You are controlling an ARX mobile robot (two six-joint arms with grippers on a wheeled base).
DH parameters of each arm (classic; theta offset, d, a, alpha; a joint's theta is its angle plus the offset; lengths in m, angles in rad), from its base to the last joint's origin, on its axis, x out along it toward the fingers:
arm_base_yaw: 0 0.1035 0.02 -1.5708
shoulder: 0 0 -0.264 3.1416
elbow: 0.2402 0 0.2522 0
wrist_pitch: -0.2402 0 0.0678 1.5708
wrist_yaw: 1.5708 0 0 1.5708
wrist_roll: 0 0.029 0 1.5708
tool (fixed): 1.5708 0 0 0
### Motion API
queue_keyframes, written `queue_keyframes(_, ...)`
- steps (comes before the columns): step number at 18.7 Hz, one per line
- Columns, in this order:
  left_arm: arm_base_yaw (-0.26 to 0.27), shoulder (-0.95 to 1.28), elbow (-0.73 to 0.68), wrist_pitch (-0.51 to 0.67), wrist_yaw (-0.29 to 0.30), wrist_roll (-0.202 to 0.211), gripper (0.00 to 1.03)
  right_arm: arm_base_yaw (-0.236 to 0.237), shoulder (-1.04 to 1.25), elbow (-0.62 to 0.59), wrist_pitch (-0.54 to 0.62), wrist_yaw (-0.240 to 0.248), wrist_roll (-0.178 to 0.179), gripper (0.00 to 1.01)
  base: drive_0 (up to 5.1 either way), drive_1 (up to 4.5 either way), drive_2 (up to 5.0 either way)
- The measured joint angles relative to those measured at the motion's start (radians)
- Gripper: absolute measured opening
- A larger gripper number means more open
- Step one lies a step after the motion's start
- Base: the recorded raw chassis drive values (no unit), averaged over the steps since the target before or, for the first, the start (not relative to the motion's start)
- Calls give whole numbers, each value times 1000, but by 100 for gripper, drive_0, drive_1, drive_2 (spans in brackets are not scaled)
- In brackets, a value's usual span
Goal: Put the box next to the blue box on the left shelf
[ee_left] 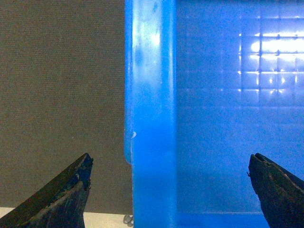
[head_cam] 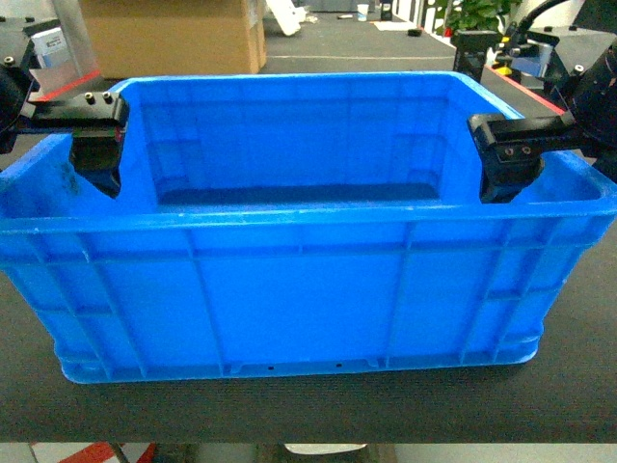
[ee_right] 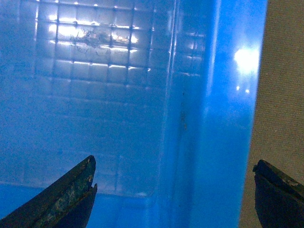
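Box point(head_cam: 299, 289): one, blue, resting on dark tabletop point(head_cam: 308, 410). Grippers: two, left gripper point(ee_left: 168, 190) and right gripper point(ee_right: 173, 190), both spread wide, straddling opposite end rims without clamping. Behind: one cardboard carton point(head_cam: 174, 37).

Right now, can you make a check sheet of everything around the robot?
Surface: dark grey table with a cloth-like weave.
Job's things: big blue box standing upright on it, open top, nothing inside; no shelf in view.
Clutter: nothing seen on the table.
Grippers: left gripper open, straddling the box's left wall; right gripper open, straddling the right wall.
Cables: black cable above the right arm.
Surroundings: cardboard box and green plant behind.
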State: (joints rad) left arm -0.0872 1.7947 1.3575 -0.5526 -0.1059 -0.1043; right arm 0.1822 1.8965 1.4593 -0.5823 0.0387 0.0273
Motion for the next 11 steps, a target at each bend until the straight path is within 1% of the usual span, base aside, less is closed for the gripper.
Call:
queue_keyframes(1, 0, 5, -2, -1, -15, 0, 86, 0, 0, -16, 9, 5, -1, 95, 0, 0, 0)
queue_keyframes(2, 0, 14, -2, 0, -18, 0, 75, 0, 0, -27, 14, 11, -2, 85, 0, 0, 0)
queue_keyframes(5, -2, 28, -2, -5, -29, -1, 53, 0, 0, -32, 33, 11, -2, 63, 0, 0, 0)
queue_keyframes(7, -2, 30, -2, -2, -29, 0, 40, 0, 0, -32, 42, 16, -2, 50, 0, 0, 0)
queue_keyframes(9, -2, 30, -4, 10, -43, 0, 29, 0, 0, -32, 50, 17, -4, 39, 0, 0, 0)
queue_keyframes(10, -2, 30, -5, 12, -43, -5, 24, 0, 0, -33, 61, 19, -7, 31, 0, 0, 0)
queue_keyframes(11, -1, 29, -9, 19, -45, -22, 20, 0, 0, -33, 64, 19, -10, 27, 0, 0, 0)
